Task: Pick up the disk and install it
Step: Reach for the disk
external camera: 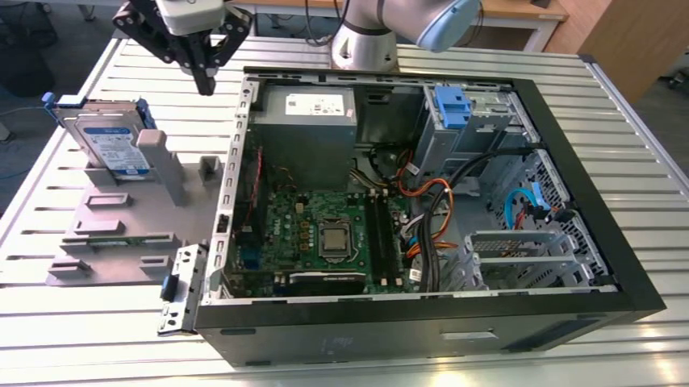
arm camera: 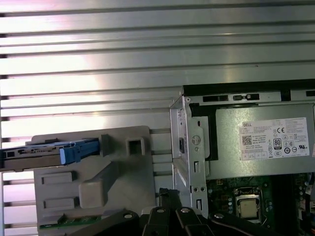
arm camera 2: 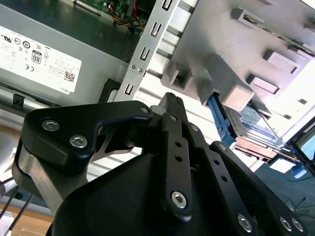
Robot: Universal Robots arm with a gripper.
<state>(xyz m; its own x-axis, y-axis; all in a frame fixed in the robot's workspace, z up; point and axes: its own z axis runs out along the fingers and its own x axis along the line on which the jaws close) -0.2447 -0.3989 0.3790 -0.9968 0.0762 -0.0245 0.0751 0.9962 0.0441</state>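
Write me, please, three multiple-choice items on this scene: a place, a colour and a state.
1. Where is the disk?
A) in the drive bay
B) upright in the grey holder
C) on the motherboard
2. What colour is the disk's carrier?
A) red
B) yellow
C) blue
3. How is the claw?
A) shut on the disk
B) shut and empty
C) gripping a cable
Answers:
1 B: it stands in the holder, at the exterior view's left of the computer case.
2 C: a blue frame rims it.
3 B: its fingers meet above the table, apart from the disk.
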